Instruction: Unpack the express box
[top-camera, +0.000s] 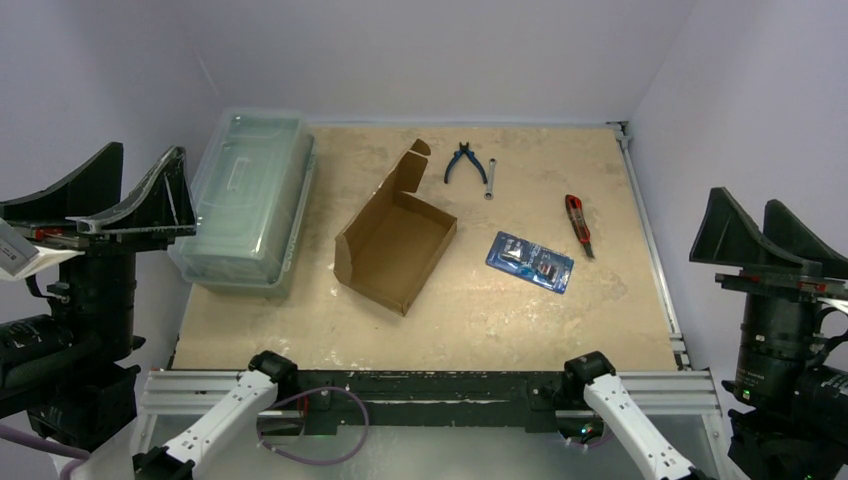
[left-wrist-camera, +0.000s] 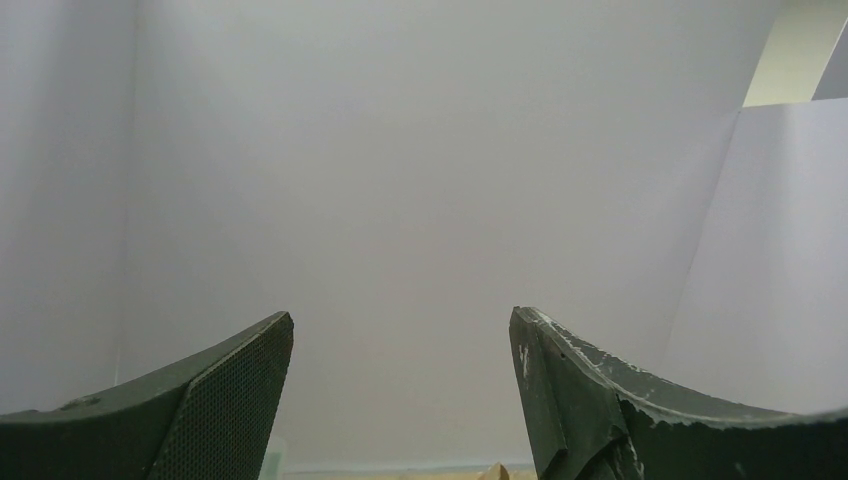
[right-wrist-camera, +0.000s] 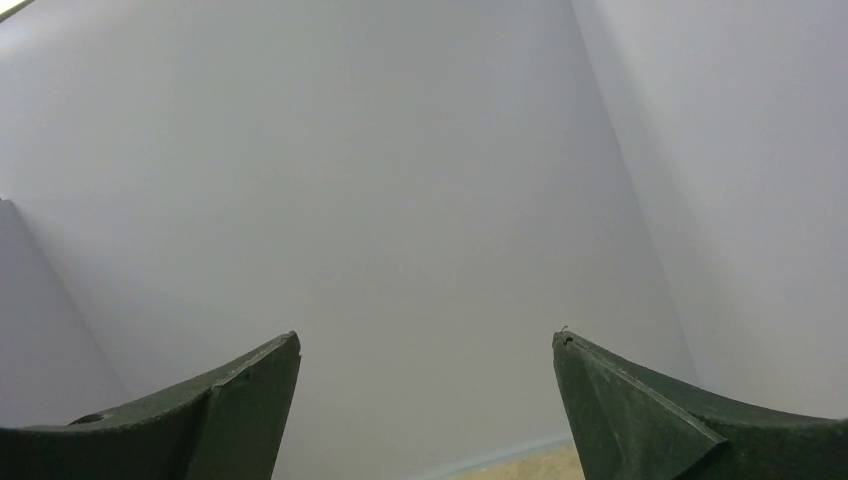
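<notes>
The express box (top-camera: 398, 250) is a brown cardboard mailer lying open in the middle of the table, its flap lid standing up at the far side and its inside showing nothing. A small blue blister pack (top-camera: 530, 261) lies on the table just right of it. My left gripper (top-camera: 145, 178) is open and held high at the far left, off the table. My right gripper (top-camera: 757, 218) is open and held high at the far right. Both wrist views, left (left-wrist-camera: 402, 320) and right (right-wrist-camera: 428, 342), show only open fingers against the pale wall.
A large clear plastic lidded bin (top-camera: 247, 200) stands at the table's left side. Blue-handled pliers (top-camera: 464, 160) and a small wrench (top-camera: 490, 180) lie at the back. A red utility knife (top-camera: 578, 222) lies at the right. A metal rail (top-camera: 430, 385) runs along the near edge.
</notes>
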